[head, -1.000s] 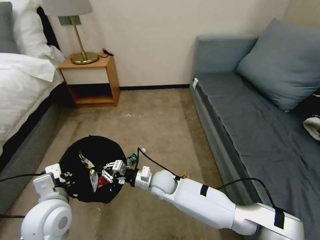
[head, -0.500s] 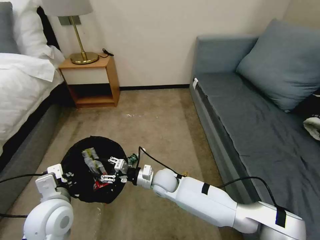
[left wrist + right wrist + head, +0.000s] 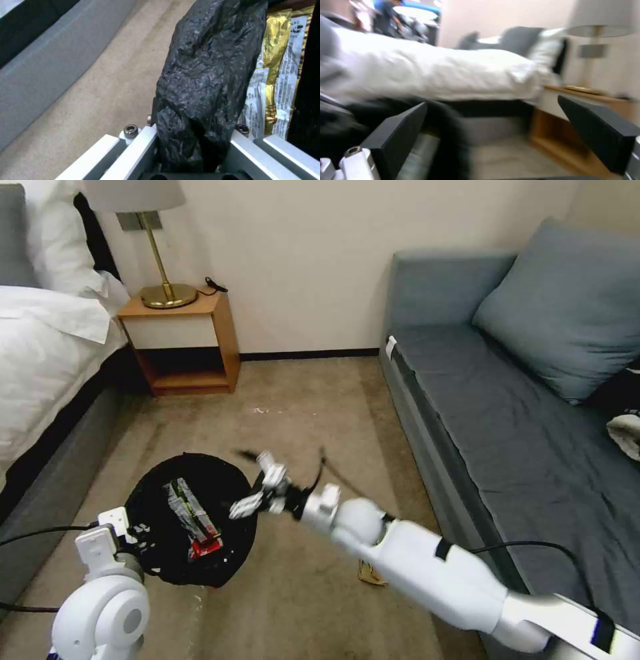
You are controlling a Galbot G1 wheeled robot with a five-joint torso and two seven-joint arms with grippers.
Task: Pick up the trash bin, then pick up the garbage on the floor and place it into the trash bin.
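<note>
The trash bin (image 3: 160, 493), lined with a crinkly black bag, hangs just above the carpet at lower left. My left gripper (image 3: 131, 531) is shut on its left rim; the left wrist view has the black bag (image 3: 200, 82) pinched between the left gripper's (image 3: 191, 150) two white fingers. Inside lie two pieces of garbage: a long yellow-silver wrapper (image 3: 189, 505) (image 3: 278, 72) and a red-and-white wrapper (image 3: 207, 545). My right gripper (image 3: 257, 488) (image 3: 500, 130) is open and holds nothing, just past the bin's right rim. A crumpled tan paper (image 3: 371, 574) lies on the floor, half hidden under my right arm.
A grey sofa (image 3: 507, 433) with a cushion runs along the right. A bed (image 3: 47, 360) stands at the left, and a wooden nightstand (image 3: 183, 337) with a brass lamp stands against the back wall. Open carpet (image 3: 300, 413) lies between them.
My right gripper has drawn back from over the bin, rising and swinging to the right. The long wrapper has dropped and lies flat inside the bin. The left gripper holds the rim as before.
</note>
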